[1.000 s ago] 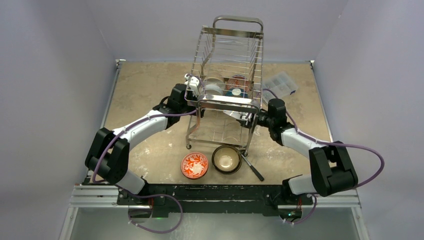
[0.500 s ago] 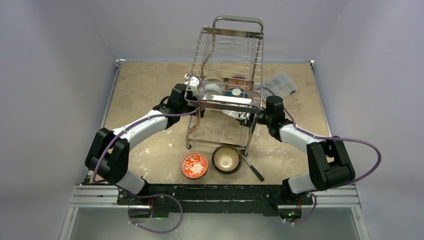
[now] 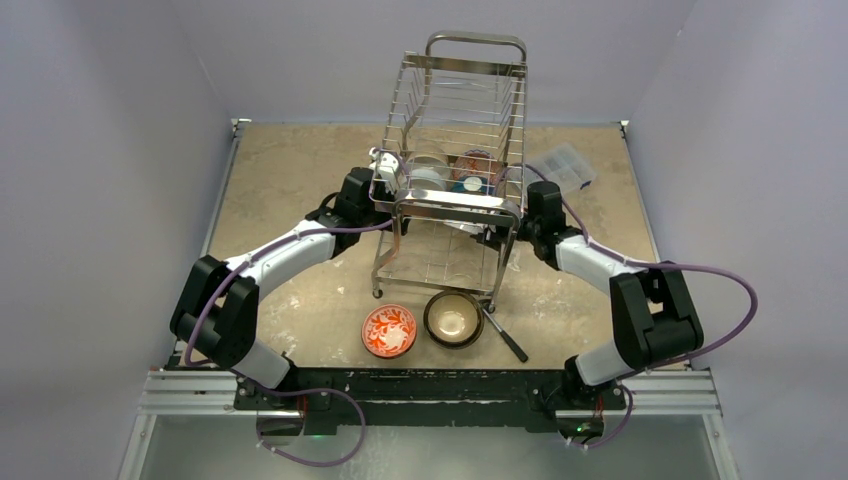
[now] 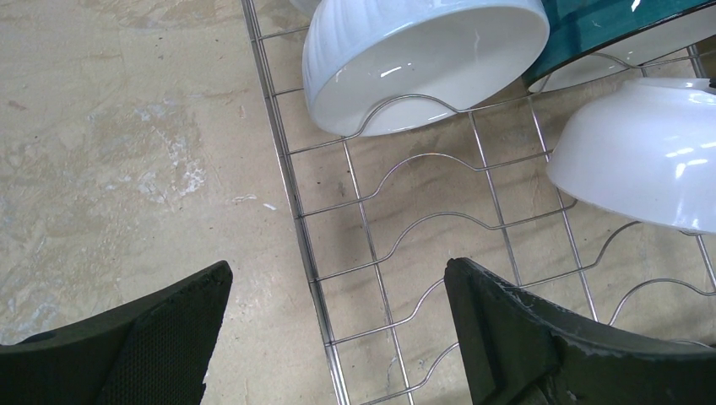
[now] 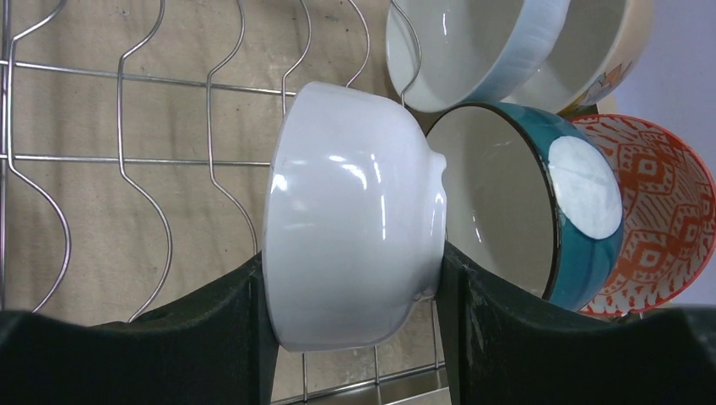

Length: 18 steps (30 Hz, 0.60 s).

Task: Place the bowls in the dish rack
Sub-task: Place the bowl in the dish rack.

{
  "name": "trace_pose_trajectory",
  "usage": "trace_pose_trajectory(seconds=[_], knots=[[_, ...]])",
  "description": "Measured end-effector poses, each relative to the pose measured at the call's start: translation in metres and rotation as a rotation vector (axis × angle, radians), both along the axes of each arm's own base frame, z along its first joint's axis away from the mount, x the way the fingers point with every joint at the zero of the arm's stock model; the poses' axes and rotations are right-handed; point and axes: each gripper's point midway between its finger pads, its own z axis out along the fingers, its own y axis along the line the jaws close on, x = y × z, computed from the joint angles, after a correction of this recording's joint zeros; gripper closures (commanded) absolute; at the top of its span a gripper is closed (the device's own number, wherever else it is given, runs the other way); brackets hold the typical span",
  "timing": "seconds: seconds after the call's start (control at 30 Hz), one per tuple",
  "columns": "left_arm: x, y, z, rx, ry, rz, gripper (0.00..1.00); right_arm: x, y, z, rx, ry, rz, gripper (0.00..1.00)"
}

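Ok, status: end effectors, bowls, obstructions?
Left end effector open, empty, at dish rack edge. Right end effector shut on white bowl inside rack. Red bowl, brown bowl on table. Nothing blocking.

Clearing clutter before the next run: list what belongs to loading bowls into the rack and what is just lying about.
Belongs: tall chrome wire dish rack; plain white ceramic bowl in the right gripper; red-and-white patterned bowl; dark brown bowl with cream inside.
Lying about: clear plastic compartment box; black-handled utensil.
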Motion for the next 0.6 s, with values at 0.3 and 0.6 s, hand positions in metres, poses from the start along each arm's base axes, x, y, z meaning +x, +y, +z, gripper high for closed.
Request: trace_pose_trajectory(seconds=[0.3, 0.6], knots=[[0.0, 0.0001, 0.0002, 0.0, 0.0, 0.0, 0.05, 0.0063, 0.0021, 0.0054, 0.013, 0.044, -0.036, 0.47], [0.0001, 0.0001, 0.0002, 0.0, -0.001, 0.001, 0.05, 0.0072, -0.0031, 0.0094, 0.005, 0.023, -0.082, 0.03]])
